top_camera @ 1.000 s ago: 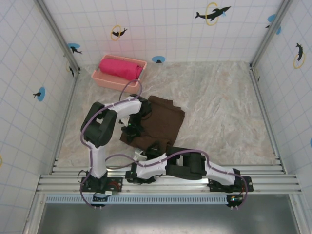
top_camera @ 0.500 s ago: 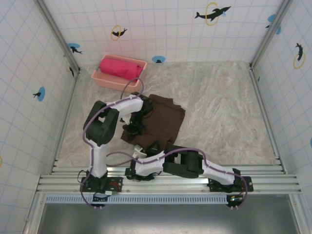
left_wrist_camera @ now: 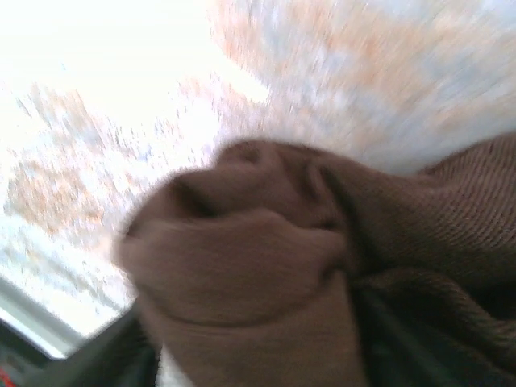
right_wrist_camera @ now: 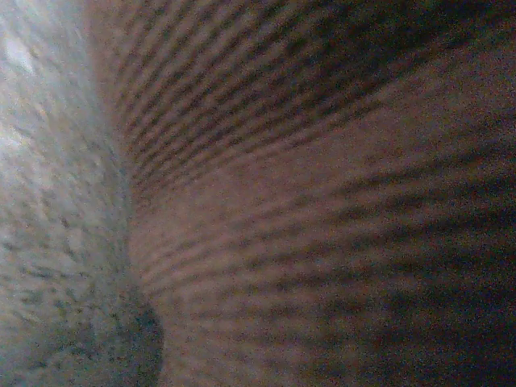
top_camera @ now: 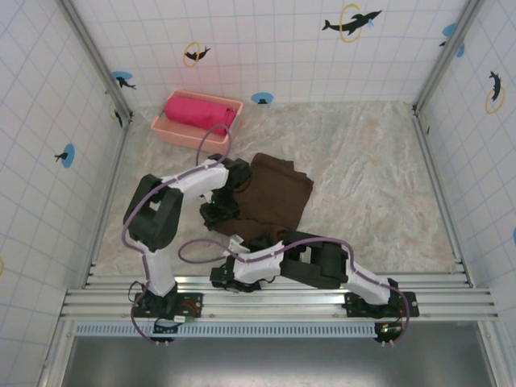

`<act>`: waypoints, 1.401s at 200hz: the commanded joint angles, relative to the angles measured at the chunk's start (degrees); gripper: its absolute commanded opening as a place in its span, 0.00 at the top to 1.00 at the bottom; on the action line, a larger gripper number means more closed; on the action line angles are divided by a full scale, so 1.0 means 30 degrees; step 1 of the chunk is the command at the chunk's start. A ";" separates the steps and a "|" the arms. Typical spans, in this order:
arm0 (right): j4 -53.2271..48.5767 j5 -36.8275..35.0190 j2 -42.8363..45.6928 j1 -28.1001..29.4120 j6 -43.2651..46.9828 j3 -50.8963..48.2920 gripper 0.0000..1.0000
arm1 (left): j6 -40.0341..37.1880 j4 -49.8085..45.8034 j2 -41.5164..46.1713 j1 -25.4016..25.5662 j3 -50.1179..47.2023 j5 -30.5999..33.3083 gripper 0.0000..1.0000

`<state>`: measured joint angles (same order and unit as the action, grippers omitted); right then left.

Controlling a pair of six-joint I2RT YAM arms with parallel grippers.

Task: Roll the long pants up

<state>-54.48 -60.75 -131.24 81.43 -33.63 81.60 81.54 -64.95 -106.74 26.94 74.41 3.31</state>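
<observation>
The pants are lying folded just right of the left gripper and just beyond the right gripper. I cannot tell whether either gripper is pinching cloth. The fabric is looking soft, light and limp, probably slumping unless both are taking its thick folded edge.

We find the long pants folded into a mostly flat dark brown piece just right of our left gripper and just beyond our right gripper, both at its edge. Beyond the left gripper, well apart, a pink basket holds a rolled pink cloth.
</observation>
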 commanded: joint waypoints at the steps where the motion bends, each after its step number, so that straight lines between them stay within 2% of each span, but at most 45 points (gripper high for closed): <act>1: 0.1536 0.5754 0.1108 -0.0848 0.1285 -0.1221 1.00 | -0.1954 0.2046 0.2983 -0.0911 -0.0350 0.2711 0.03; 29: 0.2780 0.9034 0.2601 -0.1888 0.2982 -0.2173 1.00 | -0.4501 0.2357 0.5894 -0.1884 -0.0522 0.4122 0.03; 45: 0.3487 1.0396 0.3554 -0.2697 0.4012 -0.2655 1.00 | -0.5143 0.2514 0.7510 -0.1986 -0.1066 0.4601 0.03; 100: 0.5093 1.6836 0.5221 -0.7212 0.6177 -0.3441 1.00 | -0.4626 0.4692 1.2678 -0.1976 -0.5870 0.3627 0.03; 136: 0.4558 1.9595 0.4193 -0.8597 0.7245 -0.2716 1.00 | -0.5009 0.6428 1.5025 -0.1722 -0.8191 0.3214 0.03; 205: 0.6146 2.3655 0.3527 -0.9096 0.7135 -0.2666 1.00 | -0.3383 1.3319 1.8807 -0.1652 -1.4072 0.0615 0.03; 280: 0.6272 2.5436 0.1305 -0.8070 0.8024 0.0464 1.00 | -0.1841 1.6024 1.9299 -0.1787 -1.6249 0.0328 0.03</act>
<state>-34.85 4.80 -117.78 53.82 -11.35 84.20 73.84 -20.86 -50.06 21.85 26.61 4.67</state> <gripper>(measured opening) 0.170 0.973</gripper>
